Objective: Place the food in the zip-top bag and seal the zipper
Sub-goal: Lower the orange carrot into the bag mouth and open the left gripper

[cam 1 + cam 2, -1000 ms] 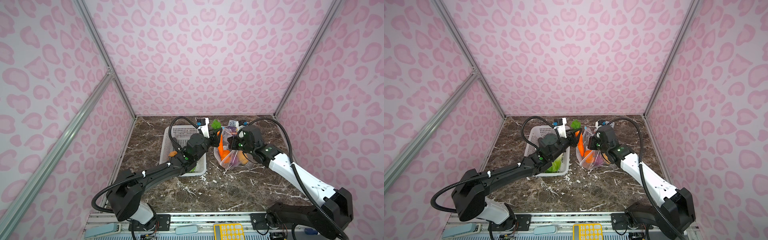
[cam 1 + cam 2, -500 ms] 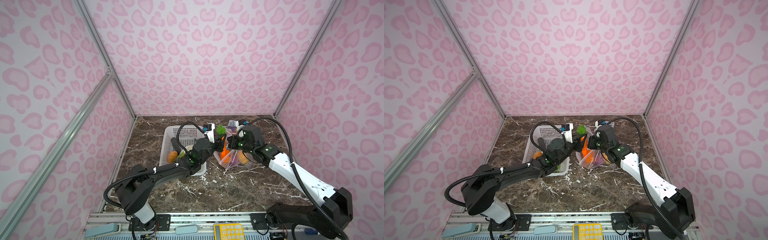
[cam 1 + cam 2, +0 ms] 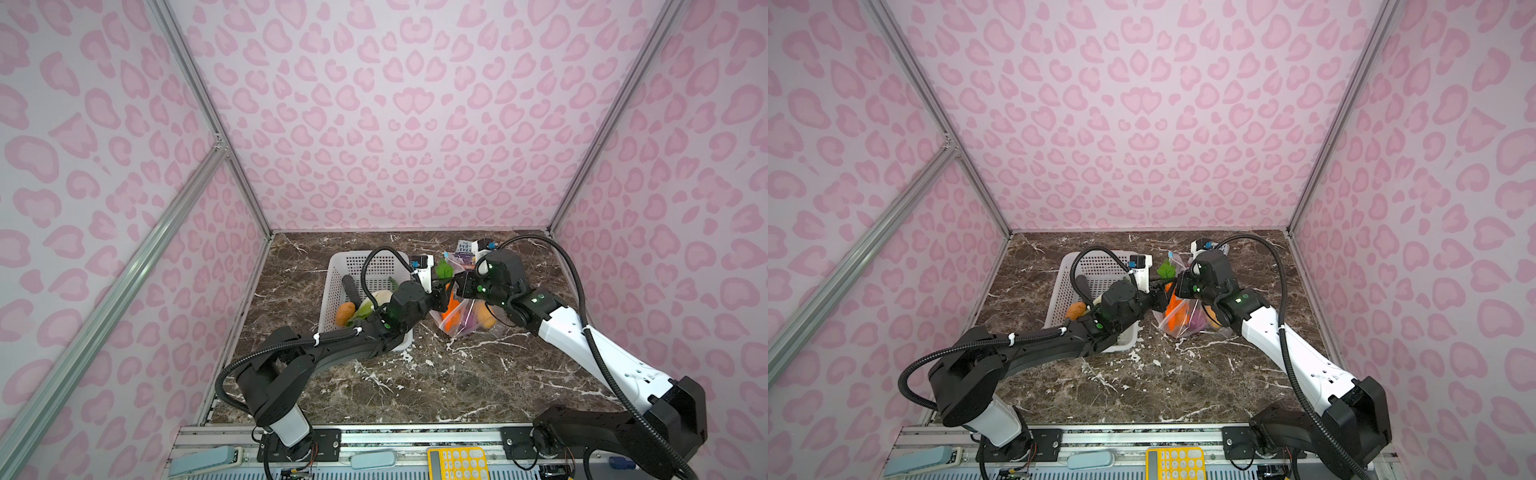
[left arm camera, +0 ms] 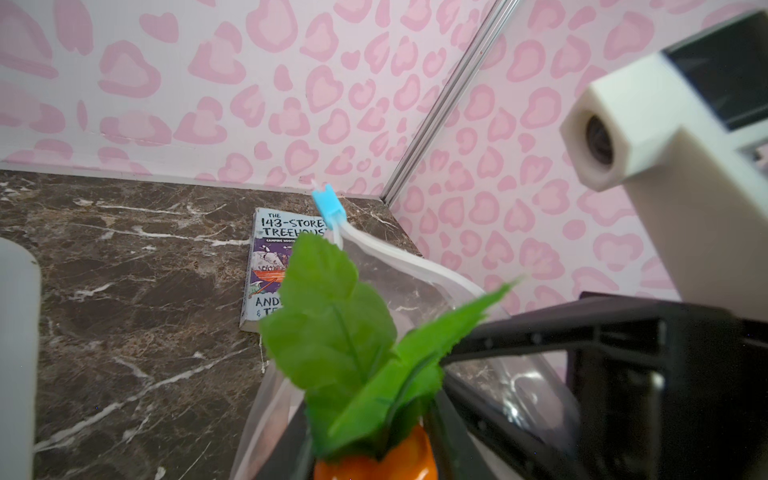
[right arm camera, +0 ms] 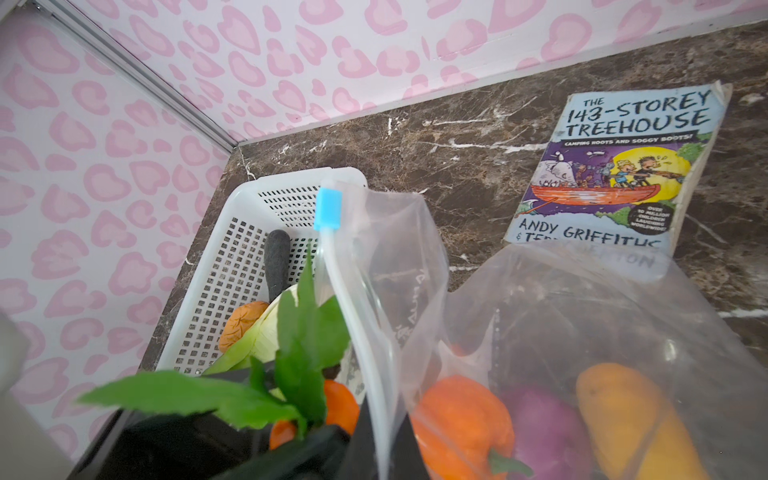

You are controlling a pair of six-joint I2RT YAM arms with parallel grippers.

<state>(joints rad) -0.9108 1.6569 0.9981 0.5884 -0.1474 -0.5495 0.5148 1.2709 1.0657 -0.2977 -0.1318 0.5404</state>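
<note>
Cabbage and one potato wait in the white basket. The left gripper clamps the carrot at the zip-top bag, its mouth pinched by the closed right gripper. Pumpkin and onion are bagged, and the zipper is unsealed.

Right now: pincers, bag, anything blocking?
Left pincer grips carrot at zip-top bag mouth. Right pincer shut on bag rim. Zipper open. Cabbage, potato in basket; nothing blocking.
</note>
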